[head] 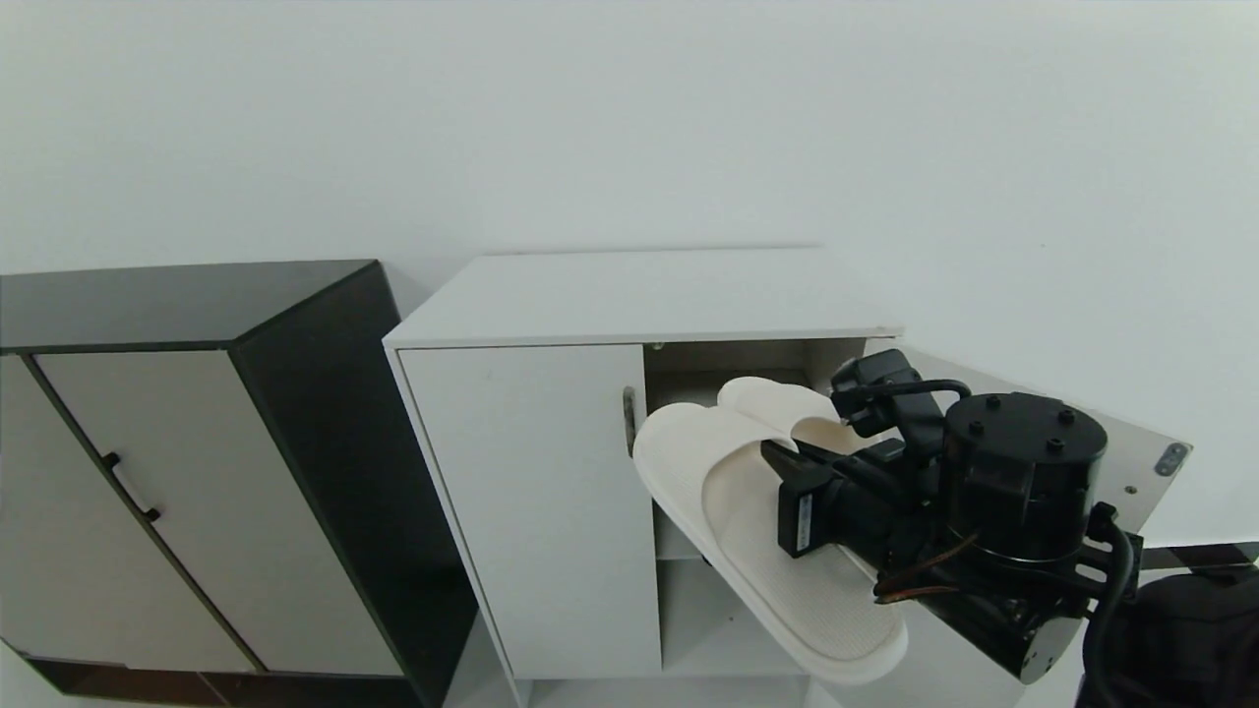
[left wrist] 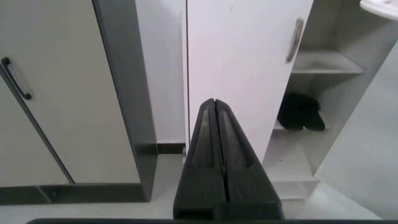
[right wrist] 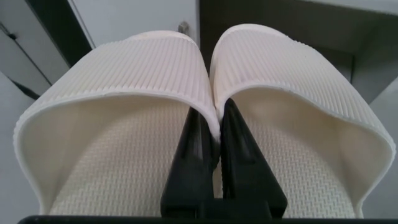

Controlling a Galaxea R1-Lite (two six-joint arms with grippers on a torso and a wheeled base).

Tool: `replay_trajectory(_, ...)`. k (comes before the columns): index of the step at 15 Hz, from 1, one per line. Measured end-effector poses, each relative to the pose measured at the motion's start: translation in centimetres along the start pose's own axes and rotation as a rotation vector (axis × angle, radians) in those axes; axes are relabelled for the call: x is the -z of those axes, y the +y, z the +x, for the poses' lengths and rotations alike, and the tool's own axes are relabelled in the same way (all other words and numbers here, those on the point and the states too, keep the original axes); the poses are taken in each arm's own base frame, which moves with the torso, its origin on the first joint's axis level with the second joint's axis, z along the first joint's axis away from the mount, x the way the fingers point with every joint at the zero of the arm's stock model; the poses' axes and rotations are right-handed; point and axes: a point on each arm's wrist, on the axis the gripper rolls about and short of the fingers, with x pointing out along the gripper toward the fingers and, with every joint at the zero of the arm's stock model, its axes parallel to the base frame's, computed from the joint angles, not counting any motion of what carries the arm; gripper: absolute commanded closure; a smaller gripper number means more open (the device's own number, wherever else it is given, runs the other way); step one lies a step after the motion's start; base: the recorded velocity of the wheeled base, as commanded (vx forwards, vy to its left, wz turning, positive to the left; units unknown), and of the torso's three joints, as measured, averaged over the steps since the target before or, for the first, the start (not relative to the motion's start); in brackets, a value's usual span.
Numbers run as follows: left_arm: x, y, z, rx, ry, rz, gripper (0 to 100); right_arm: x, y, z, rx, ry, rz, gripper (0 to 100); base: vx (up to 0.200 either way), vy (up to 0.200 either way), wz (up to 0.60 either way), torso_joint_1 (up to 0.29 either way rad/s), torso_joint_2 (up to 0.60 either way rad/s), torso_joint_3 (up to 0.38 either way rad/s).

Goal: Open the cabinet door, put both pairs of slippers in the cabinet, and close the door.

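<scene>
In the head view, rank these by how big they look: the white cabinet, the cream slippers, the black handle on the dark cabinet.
1. white cabinet
2. cream slippers, nearer the camera, so they look enlarged
3. black handle

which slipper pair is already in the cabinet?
The dark pair, sitting low inside the white cabinet. The cream pair is clamped in the right pincer, in front of the opening.

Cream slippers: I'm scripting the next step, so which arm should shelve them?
Right. The right gripper clamps both cream slippers just before the white cabinet's open side; the left gripper is shut and empty.
</scene>
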Motion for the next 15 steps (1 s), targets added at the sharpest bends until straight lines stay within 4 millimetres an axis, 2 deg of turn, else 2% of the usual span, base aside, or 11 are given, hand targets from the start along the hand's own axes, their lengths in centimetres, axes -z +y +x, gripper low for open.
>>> replay_trajectory(15,-0.02,0.00,0.00,-0.002,-0.002,-0.001,100,0.40,0.02,0.04,-0.020,0.012,0.002,100,0.000,0.000,0.00,-0.232,0.45,0.226)
